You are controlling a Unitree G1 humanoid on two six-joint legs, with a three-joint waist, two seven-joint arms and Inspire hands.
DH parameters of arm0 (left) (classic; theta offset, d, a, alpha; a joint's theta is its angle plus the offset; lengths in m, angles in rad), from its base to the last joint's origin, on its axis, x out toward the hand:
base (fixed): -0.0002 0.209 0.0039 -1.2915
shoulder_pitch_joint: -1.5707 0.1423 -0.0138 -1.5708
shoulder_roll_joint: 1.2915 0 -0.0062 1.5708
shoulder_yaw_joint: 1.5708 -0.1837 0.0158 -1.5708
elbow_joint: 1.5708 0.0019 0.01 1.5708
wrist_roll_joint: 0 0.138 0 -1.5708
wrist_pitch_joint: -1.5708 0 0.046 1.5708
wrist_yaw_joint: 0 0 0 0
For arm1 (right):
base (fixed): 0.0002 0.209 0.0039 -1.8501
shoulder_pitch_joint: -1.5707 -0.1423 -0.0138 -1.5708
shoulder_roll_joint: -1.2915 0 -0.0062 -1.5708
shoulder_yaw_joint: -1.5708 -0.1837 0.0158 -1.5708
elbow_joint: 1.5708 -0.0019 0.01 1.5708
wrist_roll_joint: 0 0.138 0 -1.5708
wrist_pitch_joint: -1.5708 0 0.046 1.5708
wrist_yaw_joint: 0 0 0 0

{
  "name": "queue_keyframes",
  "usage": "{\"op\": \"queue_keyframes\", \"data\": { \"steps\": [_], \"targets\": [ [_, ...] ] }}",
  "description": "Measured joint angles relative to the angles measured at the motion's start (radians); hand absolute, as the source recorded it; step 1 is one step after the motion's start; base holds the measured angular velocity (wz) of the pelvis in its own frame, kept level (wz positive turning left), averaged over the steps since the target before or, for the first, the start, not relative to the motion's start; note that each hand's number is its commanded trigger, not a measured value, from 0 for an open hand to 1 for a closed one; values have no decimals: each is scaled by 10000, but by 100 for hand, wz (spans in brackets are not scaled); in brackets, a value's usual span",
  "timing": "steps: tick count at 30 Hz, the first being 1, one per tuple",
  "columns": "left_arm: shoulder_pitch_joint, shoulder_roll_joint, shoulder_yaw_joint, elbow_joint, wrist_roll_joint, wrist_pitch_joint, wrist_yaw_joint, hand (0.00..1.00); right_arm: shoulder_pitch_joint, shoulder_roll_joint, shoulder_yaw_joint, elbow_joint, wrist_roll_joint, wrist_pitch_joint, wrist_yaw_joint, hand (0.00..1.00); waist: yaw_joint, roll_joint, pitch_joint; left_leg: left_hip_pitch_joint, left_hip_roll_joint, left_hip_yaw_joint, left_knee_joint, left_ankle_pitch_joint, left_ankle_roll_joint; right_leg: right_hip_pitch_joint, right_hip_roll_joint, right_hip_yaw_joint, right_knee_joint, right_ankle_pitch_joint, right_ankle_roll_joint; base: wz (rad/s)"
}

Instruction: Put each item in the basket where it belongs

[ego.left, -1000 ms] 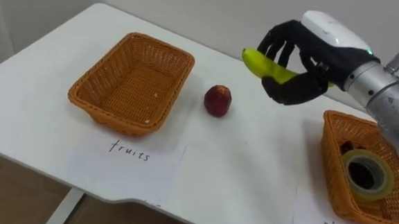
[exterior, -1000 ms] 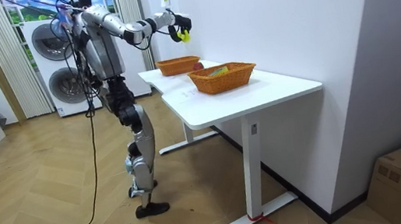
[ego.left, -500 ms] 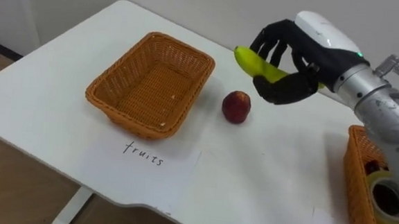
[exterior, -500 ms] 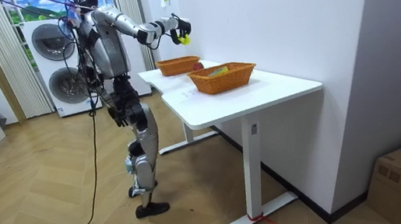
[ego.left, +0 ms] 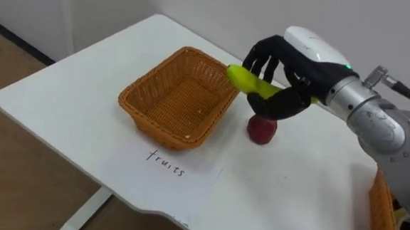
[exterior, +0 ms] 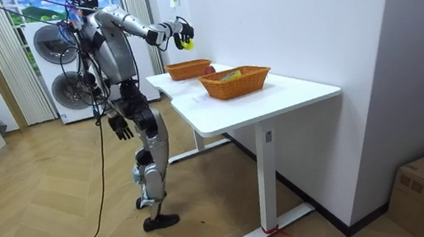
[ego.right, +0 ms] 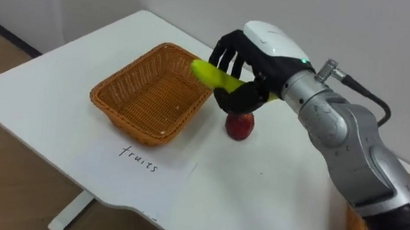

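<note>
While right hand fingers grip banana mid-length beside basket rim: likely light, soft, bruisable; gentle middle hold suits.

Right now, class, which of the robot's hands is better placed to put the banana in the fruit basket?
The right hand: it grips the banana beside the basket; the left hand hangs at its side.

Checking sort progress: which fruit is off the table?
The yellow banana, gripped in the right robot hand; the red apple sits on the white table beside the fruit basket.
</note>
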Motion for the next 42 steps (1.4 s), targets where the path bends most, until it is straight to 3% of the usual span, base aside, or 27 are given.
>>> {"op": "queue_keyframes", "data": {
  "steps": [4, 8, 17, 23, 28, 36, 42],
  "targets": [
    [82, -2, 7, -183, 1, 123, 6, 0, 0, 175, 0, 7, 7, 90, 0, 100, 37, 6, -3, -8, -7, -16, 35, 1, 0, 24, -7, -80, -8, 0, 0, 0],
    [161, -9, -13, -447, 2, 195, 25, 0, 1, 336, -2, 6, 0, 115, 0, 100, 65, 14, -8, -101, -47, -184, 147, 0, 1, 47, -56, -469, -1, -1, 2, 11],
    [429, -11, -4, -837, 0, 245, 34, 0, 1, 680, 361, 13, -9, 271, 34, 100, 411, 41, -24, -27, -112, -253, 152, 21, 34, 166, -115, -528, 0, -19, 32, 3],
    [520, -5, 3, -827, 40, 250, 37, 0, 0, 1295, 367, 515, -48, 287, 37, 100, 513, -41, -77, 56, -140, -347, 180, 13, 47, 312, -130, -618, 2, -24, 39, 5],
    [598, -5, 11, -828, 470, 453, -129, 0, 0, 1304, 367, 542, -58, 291, 35, 100, 608, -129, -125, 39, -154, -439, 188, 15, 46, 332, -127, -658, 0, -37, 61, 6],
    [631, -2, 28, -827, 477, 678, -510, 0, 0, 1304, 366, 1172, -898, 307, 55, 100, 770, -187, -118, -112, -284, -783, 361, 0, 69, 381, -198, -925, -4, -100, 147, 13],
    [789, 1, 95, -827, 464, 850, -642, 0, 1, 1359, 366, 1699, -1568, 651, 26, 100, 839, -113, -75, -124, -315, -821, 549, -89, 132, 445, -229, -1057, -7, -108, 162, 3]
  ]
}}
